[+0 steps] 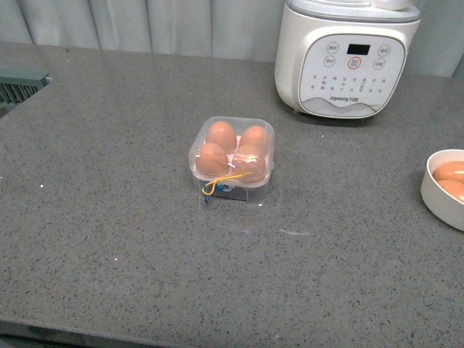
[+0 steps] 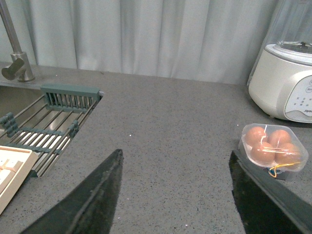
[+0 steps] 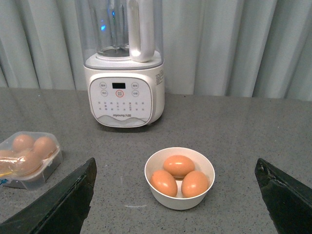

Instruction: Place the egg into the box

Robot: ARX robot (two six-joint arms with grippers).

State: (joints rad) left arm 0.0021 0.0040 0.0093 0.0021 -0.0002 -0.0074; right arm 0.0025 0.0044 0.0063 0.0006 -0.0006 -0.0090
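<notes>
The clear box (image 1: 232, 156) stands mid-counter with its lid down, yellow and blue cords at the front clasp, and several brown eggs (image 1: 222, 135) inside. It also shows in the left wrist view (image 2: 274, 151) and the right wrist view (image 3: 29, 158). Three more brown eggs (image 3: 179, 165) lie in a cream bowl (image 3: 179, 201) at the right edge of the front view (image 1: 435, 190). My left gripper (image 2: 175, 161) is open and empty over bare counter, left of the box. My right gripper (image 3: 175, 168) is open and empty, facing the bowl. Neither arm shows in the front view.
A big white kitchen appliance (image 1: 348, 58) stands at the back right, behind the bowl and box. A sink with a green drain rack (image 2: 48, 122) and a tap (image 2: 14, 53) lies at the far left. A pale wooden tray (image 2: 9, 170) sits there. Curtains hang behind.
</notes>
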